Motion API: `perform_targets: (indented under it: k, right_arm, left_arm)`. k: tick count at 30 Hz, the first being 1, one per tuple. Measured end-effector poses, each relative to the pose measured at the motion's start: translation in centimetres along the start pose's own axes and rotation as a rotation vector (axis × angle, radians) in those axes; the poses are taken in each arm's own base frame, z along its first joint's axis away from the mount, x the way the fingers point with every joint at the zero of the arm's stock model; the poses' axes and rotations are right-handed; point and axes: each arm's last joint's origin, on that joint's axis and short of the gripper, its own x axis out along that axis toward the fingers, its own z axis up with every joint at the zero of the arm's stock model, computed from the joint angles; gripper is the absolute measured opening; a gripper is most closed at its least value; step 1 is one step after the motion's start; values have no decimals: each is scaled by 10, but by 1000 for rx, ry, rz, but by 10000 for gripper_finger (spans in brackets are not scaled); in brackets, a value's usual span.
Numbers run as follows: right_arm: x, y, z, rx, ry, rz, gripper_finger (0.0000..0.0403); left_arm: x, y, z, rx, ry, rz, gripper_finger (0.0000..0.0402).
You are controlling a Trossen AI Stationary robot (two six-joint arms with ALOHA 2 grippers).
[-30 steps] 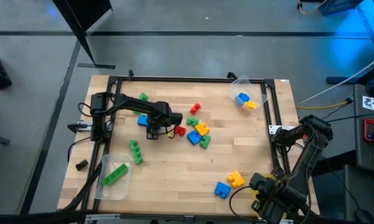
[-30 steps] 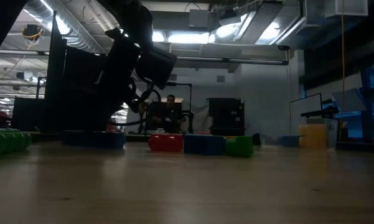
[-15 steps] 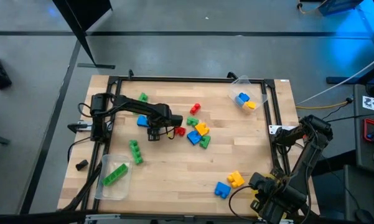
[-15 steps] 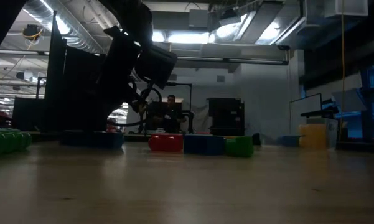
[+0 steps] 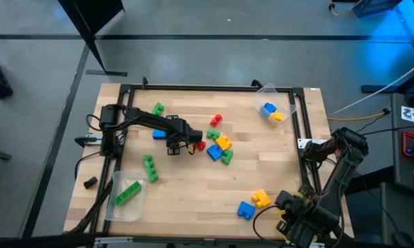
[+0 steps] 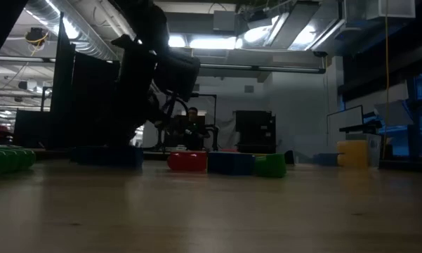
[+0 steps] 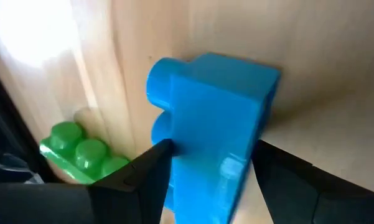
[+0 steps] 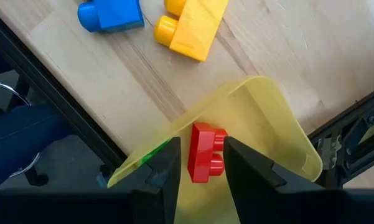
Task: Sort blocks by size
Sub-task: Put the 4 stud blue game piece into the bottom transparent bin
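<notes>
Blocks were what I had to sort, and the one I was after was a blue plastic toy brick with round studs (image 7: pixel 215 124). It lay on the wooden table (image 5: pixel 193 200), a little left of the middle, with a small pile of red, green, blue and yellow bricks (image 5: pixel 217 143) just to its right. A green studded brick (image 7: pixel 81 152) sat nearby too.

My left gripper (image 5: pixel 172 146) was down over the blue brick. Its jaws were half open, one finger on each side of the brick, and they had not squeezed it yet.

I thought this brick would be light, hard and a bit slippery. It would not bend or break. The flat sides looked like the best place to hold, not the bumpy studs, because fingers could slide off those.

My right gripper (image 8: pixel 199 163) waited at the near right corner of the table, above a yellow plastic tray (image 8: pixel 267 124). Its jaws were partly closed with nothing between the tips, and a small red studded brick (image 8: pixel 205 151) lay in the tray below. A blue brick (image 8: pixel 110 14) and a yellow brick (image 8: pixel 193 23) lay on the table close by.
</notes>
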Motion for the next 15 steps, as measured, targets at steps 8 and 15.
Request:
perform_targets:
  k: [8, 15]
  right_arm:
    - [0, 0, 0, 0, -2, 0, 122]
    - [0, 0, 0, 0, -5, 0, 122]
  left_arm:
    - [9, -2, -5, 23, 13, 55, 197]
    - [7, 0, -6, 36, 14, 90, 89]
